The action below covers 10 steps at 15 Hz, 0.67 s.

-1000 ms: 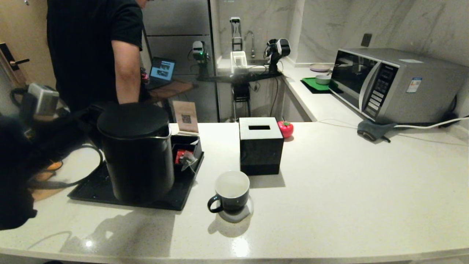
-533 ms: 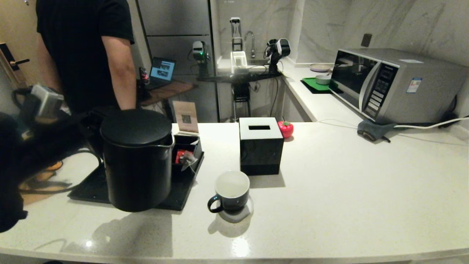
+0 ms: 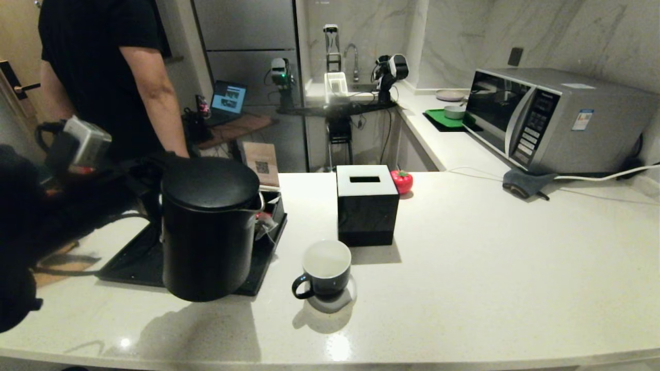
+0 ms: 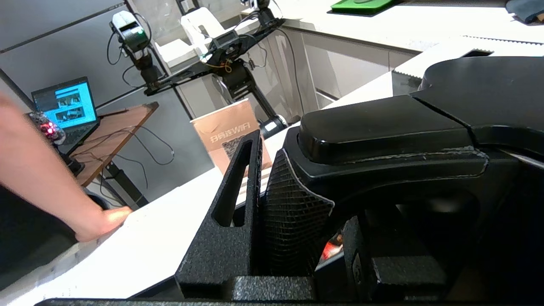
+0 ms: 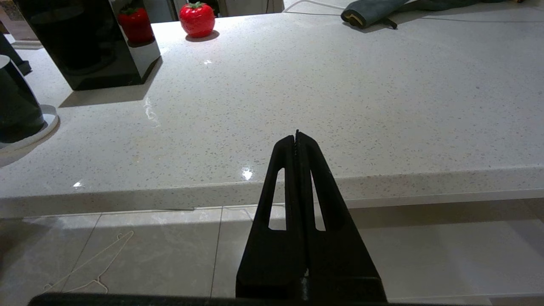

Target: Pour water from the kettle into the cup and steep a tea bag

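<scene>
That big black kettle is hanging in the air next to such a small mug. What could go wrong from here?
1. The kettle is far wider than the cup, so a quick tilt might send water over the rim onto the counter.
2. The left gripper holds only the kettle's handle, so the heavy body might swing or slip.
3. The cup sits on a small coaster; a bump from the kettle could tip it.
</scene>
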{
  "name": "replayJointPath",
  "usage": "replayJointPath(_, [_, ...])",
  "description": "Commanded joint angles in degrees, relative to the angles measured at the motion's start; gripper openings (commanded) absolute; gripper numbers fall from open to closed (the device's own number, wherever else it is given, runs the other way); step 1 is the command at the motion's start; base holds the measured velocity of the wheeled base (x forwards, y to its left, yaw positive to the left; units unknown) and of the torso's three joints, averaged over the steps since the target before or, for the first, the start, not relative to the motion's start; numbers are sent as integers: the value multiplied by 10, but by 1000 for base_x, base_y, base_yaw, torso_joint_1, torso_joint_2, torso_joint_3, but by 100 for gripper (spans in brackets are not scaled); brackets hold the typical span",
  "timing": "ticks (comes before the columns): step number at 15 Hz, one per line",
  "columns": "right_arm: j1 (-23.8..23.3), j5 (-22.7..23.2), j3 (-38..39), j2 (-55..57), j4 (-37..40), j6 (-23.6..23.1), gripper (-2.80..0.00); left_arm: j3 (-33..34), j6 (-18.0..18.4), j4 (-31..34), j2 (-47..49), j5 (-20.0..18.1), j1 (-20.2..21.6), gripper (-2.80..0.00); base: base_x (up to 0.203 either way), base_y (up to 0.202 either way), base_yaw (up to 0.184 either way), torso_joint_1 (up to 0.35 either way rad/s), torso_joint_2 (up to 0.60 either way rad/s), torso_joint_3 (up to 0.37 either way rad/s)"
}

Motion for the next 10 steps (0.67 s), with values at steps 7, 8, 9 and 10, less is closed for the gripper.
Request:
replayJointPath(7, [0, 0, 0, 1, 0, 0, -280, -7, 0, -5, 14, 7, -18, -280, 0, 0, 0, 0, 0, 0])
replayJointPath(8, [0, 0, 0, 1, 0, 0, -280, -7, 1, -4, 15, 7, -18, -280, 0, 0, 0, 0, 0, 0])
replayJointPath(9, [0, 0, 0, 1, 0, 0, -280, -8, 1, -5, 16, 7, -18, -280, 0, 0, 0, 0, 0, 0])
replayJointPath(10, [0, 0, 0, 1, 0, 0, -280, -8, 1, -5, 17, 7, -19, -280, 0, 0, 0, 0, 0, 0])
